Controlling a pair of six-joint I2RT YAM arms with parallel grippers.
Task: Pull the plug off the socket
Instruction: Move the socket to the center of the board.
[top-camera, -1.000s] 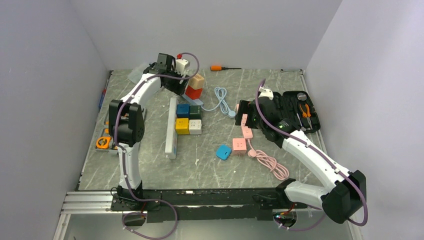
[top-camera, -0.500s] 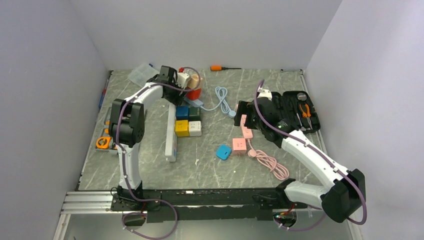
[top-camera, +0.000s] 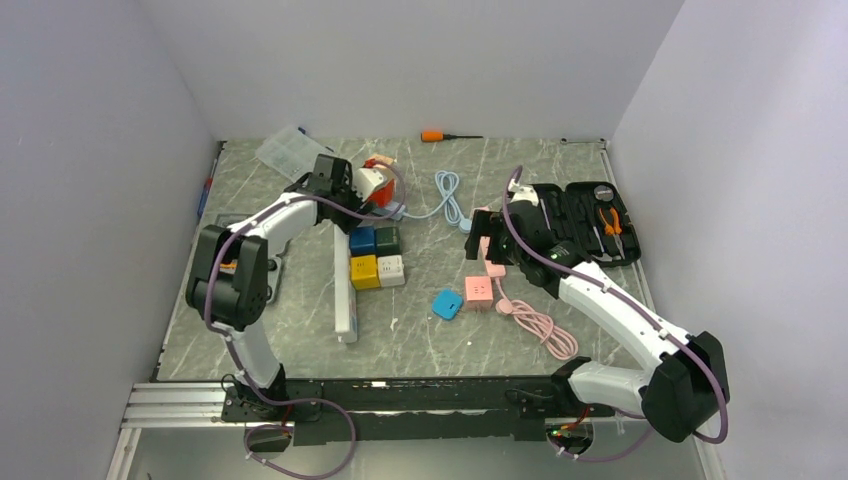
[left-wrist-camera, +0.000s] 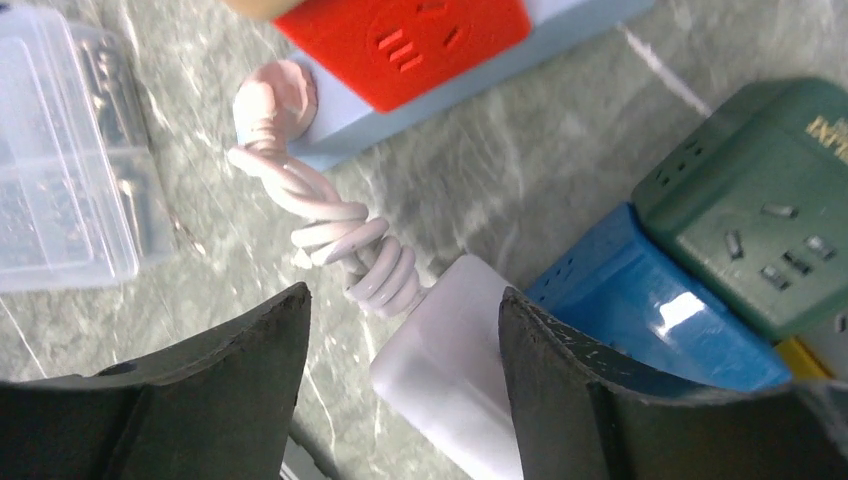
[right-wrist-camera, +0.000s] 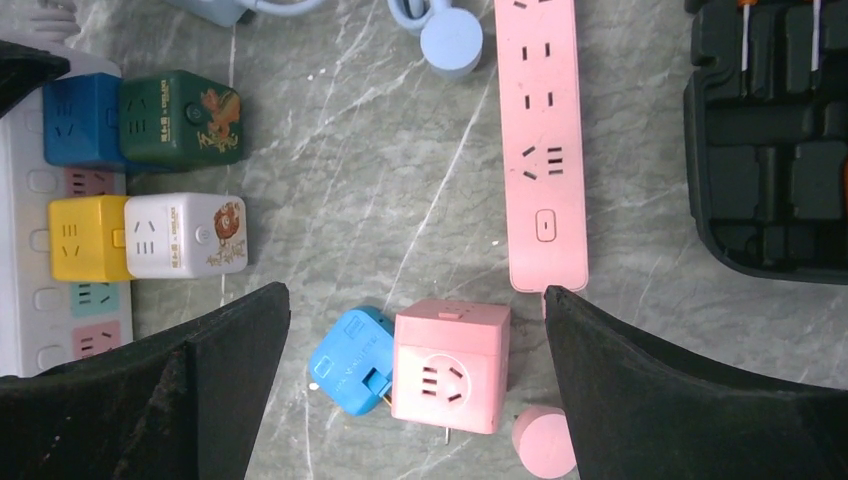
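Note:
My left gripper (top-camera: 350, 203) is open, low over the far end of the white power strip (left-wrist-camera: 450, 350). Its fingers (left-wrist-camera: 230, 390) straddle that end and its coiled pale cable (left-wrist-camera: 340, 240). A red cube socket (left-wrist-camera: 410, 35) sits on a light-blue strip (left-wrist-camera: 350, 135) just beyond. My right gripper (top-camera: 487, 238) is open and empty, hovering above a pink cube socket (right-wrist-camera: 450, 365). A blue plug adapter (right-wrist-camera: 350, 360) sits against the pink cube's left side. In the top view the pink cube (top-camera: 478, 290) and blue adapter (top-camera: 446, 304) lie mid-table.
Blue (right-wrist-camera: 80, 120), green (right-wrist-camera: 180, 115), yellow (right-wrist-camera: 85, 238) and white (right-wrist-camera: 185, 235) cubes sit on or beside the white strip (top-camera: 344, 290). A pink power strip (right-wrist-camera: 540, 150) and its coiled cord (top-camera: 545, 330) lie right of centre. A black tool case (top-camera: 590, 220), a clear box (top-camera: 285, 150) and a screwdriver (top-camera: 445, 136) lie at the back.
My left arm swung from the back of the table toward me and lowered over the white strip's far end. My right gripper barely moved.

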